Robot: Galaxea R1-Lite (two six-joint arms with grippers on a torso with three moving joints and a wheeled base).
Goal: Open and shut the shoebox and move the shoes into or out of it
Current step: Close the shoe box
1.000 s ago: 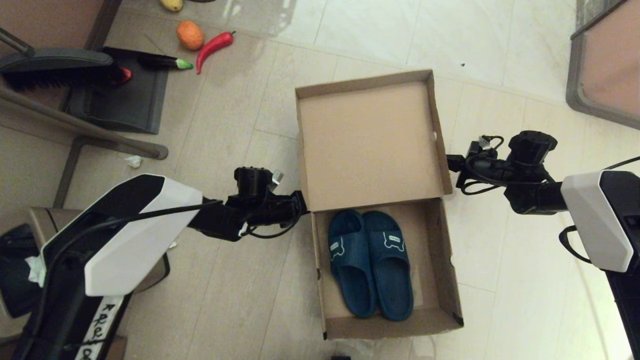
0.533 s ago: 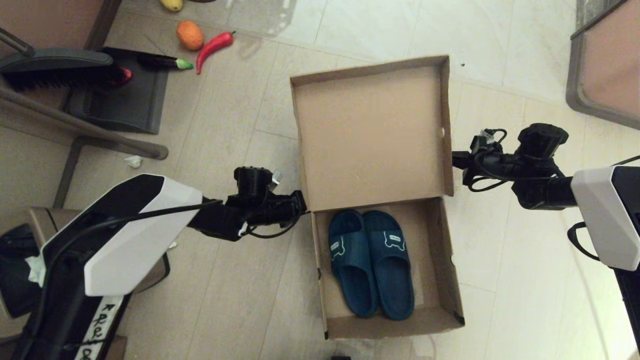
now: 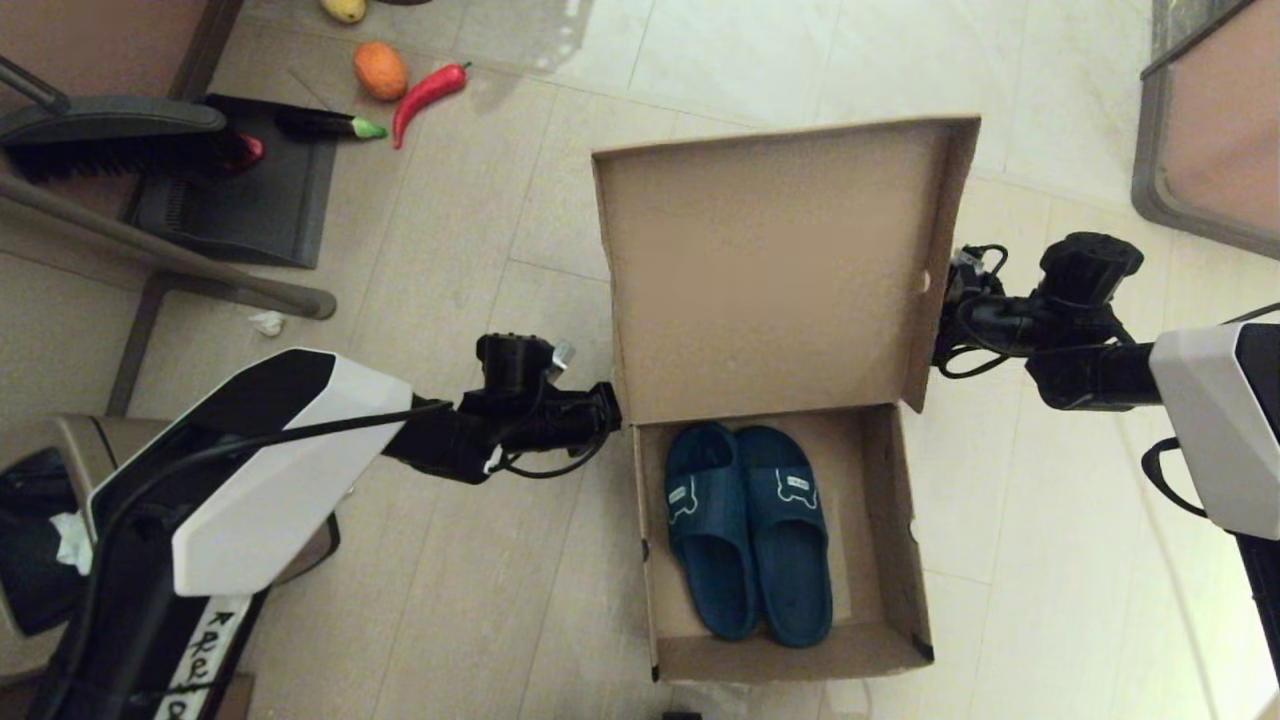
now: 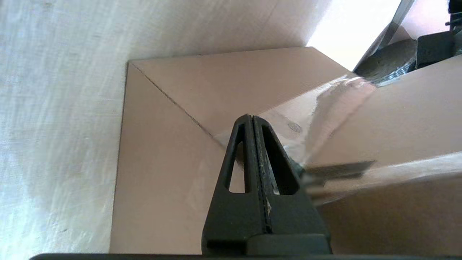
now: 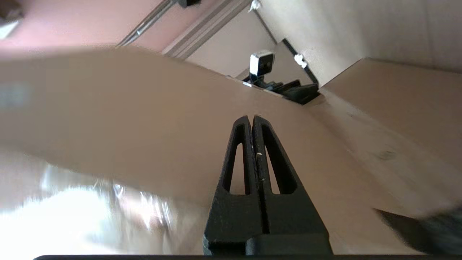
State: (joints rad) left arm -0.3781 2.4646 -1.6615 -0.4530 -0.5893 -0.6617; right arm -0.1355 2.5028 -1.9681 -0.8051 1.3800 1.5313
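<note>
The brown cardboard shoebox (image 3: 900, 520) stands open on the floor, and its hinged lid (image 3: 770, 270) is tilted up with the inside facing me. Both dark teal slippers (image 3: 745, 530) lie side by side in the base, bear patches up. My left gripper (image 3: 608, 408) is shut and empty, its tip against the box's left hinge corner (image 4: 162, 173). My right gripper (image 3: 938, 320) is shut and empty too, reaching behind the lid, against its outer face. In the right wrist view the right gripper (image 5: 251, 117) lies along the cardboard lid (image 5: 126, 119).
At the far left lie a red chili (image 3: 428, 92), an orange fruit (image 3: 380, 70), an eggplant (image 3: 325, 125), a black dustpan (image 3: 240, 190) and a brush (image 3: 110, 135). A metal furniture leg (image 3: 240, 285) crosses the left floor. A framed panel (image 3: 1200, 130) stands at the far right.
The lid has swung up from a lower tilt to a higher one. My right gripper has risen with its right wall. The left arm has barely moved.
</note>
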